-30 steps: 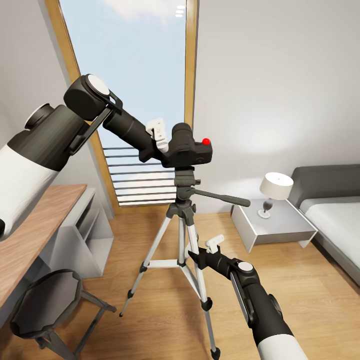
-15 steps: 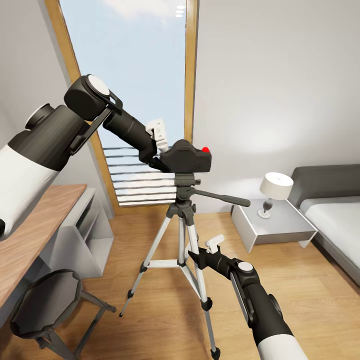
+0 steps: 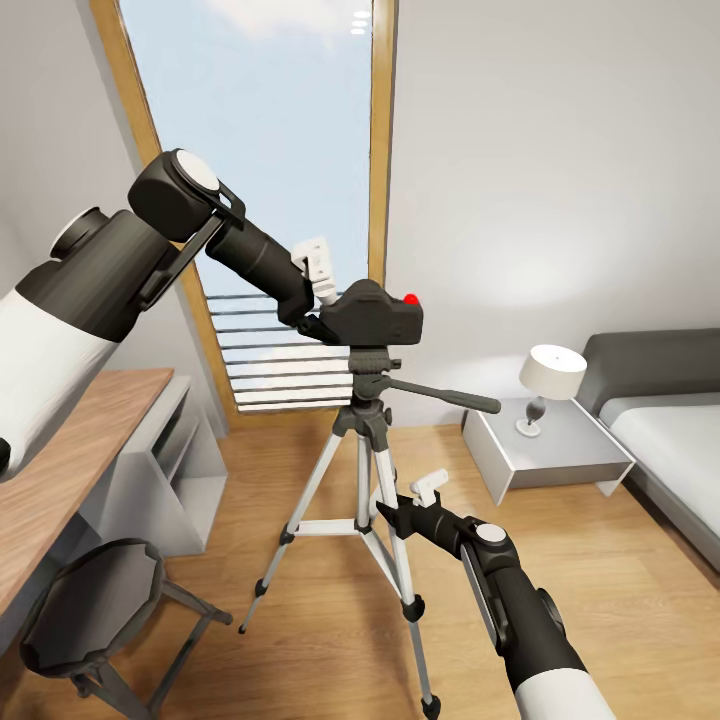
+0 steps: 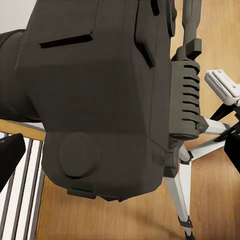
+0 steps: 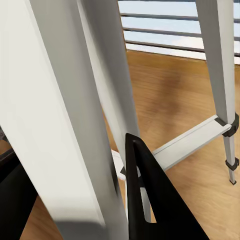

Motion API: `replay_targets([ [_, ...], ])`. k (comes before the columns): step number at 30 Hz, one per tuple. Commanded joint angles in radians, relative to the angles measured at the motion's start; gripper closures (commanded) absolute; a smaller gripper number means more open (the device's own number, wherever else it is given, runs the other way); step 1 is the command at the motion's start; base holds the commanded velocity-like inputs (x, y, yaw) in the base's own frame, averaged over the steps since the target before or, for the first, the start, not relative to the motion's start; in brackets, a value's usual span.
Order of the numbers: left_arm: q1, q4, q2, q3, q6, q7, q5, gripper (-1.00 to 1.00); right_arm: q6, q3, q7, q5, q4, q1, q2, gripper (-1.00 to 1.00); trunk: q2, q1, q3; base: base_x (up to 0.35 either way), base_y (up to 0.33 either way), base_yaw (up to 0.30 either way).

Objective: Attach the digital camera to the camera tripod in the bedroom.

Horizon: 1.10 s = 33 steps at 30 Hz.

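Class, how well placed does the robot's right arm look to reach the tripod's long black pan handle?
Probably yes: the right end effector sits low by a silver leg of the tall camera tripod, and the long black pan handle juts out above it, with open air between.

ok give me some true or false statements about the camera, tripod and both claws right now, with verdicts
1. The camera sits on top of the tripod head. True.
2. The left claw is at the camera's side. True.
3. The right claw holds the pan handle. False: it is low down beside a tripod leg, well below the handle.
4. The tripod has tipped over onto the floor. False: it stands upright on its three legs.
5. A stool stands by the desk. True.
6. The lamp is on the bed. False: it stands on the nightstand beside the bed.
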Motion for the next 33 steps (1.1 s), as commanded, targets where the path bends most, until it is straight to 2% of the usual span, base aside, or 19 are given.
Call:
replay_targets([
  [1, -0.002, -0.001, 0.001, -0.001, 0.011, -0.007, -0.007, -1.00, 0.003, -0.005, 0.007, 0.038, 0.009, -0.001, 0.001, 1.00, -0.002, 0.001, -0.002, 0.000, 0.000, 0.000],
  [8, -0.002, 0.001, 0.002, 0.002, 0.013, -0.005, -0.002, -1.00, 0.003, -0.005, 0.007, 0.038, 0.009, -0.001, 0.001, 1.00, -0.002, 0.001, -0.002, 0.000, 0.000, 0.000],
  [13, -0.001, 0.005, 0.005, 0.022, 0.015, -0.003, 0.004, -1.00, 0.002, -0.005, 0.008, 0.038, 0.006, -0.001, 0.001, 1.00, -0.002, 0.001, -0.002, 0.000, 0.000, 0.000],
  [17, -0.001, 0.007, 0.007, 0.072, 0.019, -0.003, 0.007, -1.00, 0.002, -0.004, 0.009, 0.038, 0.001, -0.001, 0.001, 1.00, -0.002, 0.001, -0.002, 0.000, 0.000, 0.000],
  [18, -0.001, 0.012, 0.008, 0.105, 0.021, -0.004, 0.008, -1.00, 0.002, -0.004, 0.009, 0.038, -0.001, -0.001, 0.001, 1.00, -0.002, 0.001, -0.002, 0.000, 0.000, 0.000],
  [20, -0.001, 0.026, 0.008, 0.135, 0.023, -0.006, 0.010, -1.00, 0.003, -0.004, 0.010, 0.038, -0.002, -0.001, 0.001, 1.00, -0.002, 0.001, -0.002, 0.000, 0.000, 0.000],
  [21, -0.001, 0.050, 0.008, 0.158, 0.026, -0.009, 0.010, -1.00, 0.003, -0.003, 0.010, 0.038, -0.003, -0.001, 0.001, 1.00, -0.002, 0.001, -0.002, 0.000, 0.000, 0.000],
  [26, -0.001, 0.151, 0.013, 0.192, 0.040, -0.016, 0.018, -1.00, 0.006, -0.001, 0.010, 0.038, -0.006, -0.001, 0.001, 1.00, -0.002, 0.001, -0.002, 0.000, 0.000, 0.000],
  [30, -0.001, 0.211, 0.030, 0.200, 0.053, -0.019, 0.039, -1.00, 0.012, 0.001, 0.010, 0.039, -0.016, -0.001, 0.001, 1.00, -0.002, 0.001, -0.002, 0.000, 0.000, 0.000],
  [33, 0.005, 0.260, 0.053, 0.202, 0.060, -0.019, 0.068, -1.00, 0.016, 0.002, 0.010, 0.042, -0.038, -0.001, 0.003, 1.00, -0.002, 0.001, -0.002, 0.000, 0.000, 0.000],
])
